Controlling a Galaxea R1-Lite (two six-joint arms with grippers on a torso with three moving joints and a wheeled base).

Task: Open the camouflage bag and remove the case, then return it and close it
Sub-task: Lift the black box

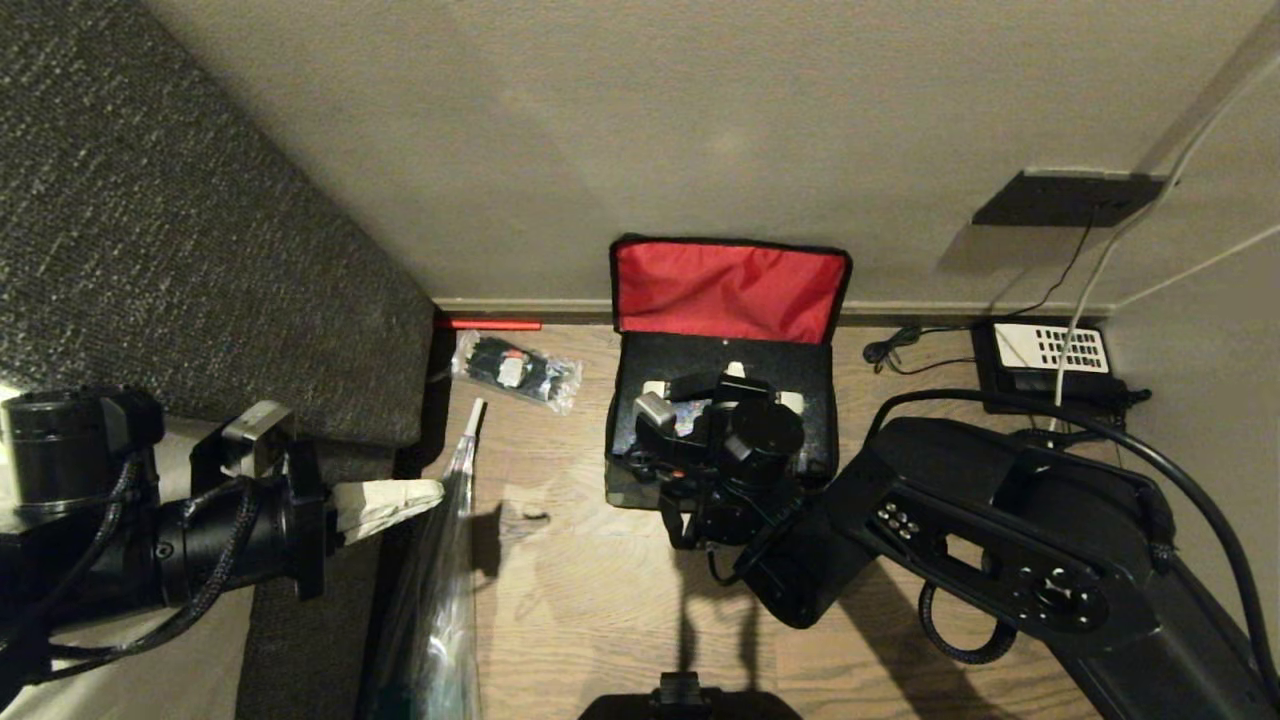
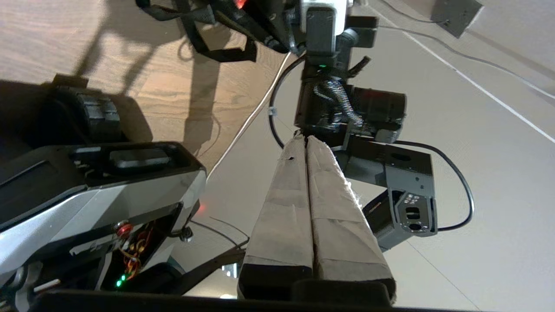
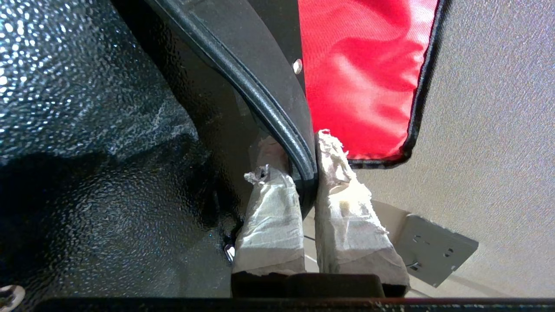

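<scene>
Two grippers show. Nearest, the left gripper (image 2: 305,143) hangs by the bed (image 1: 180,250), fingers pressed together, holding nothing. Farther on, the right gripper (image 3: 299,173) pinches the handle (image 3: 277,125) of the case (image 3: 86,130), probably inside the open camouflage bag (image 1: 728,290) on the floor (image 1: 580,590) by the wall (image 1: 600,130).

A lived-in room of a home, or perhaps a hotel room. The floor (image 1: 600,600) is wood-look plank, meeting a plain beige wall (image 1: 700,120) at a low skirting board (image 1: 930,308). A bed with a dark woven headboard (image 1: 150,250) stands at the floor's left edge. A wall socket (image 1: 1065,198) has cables running down to a phone (image 1: 1045,355) in the far right corner.
</scene>
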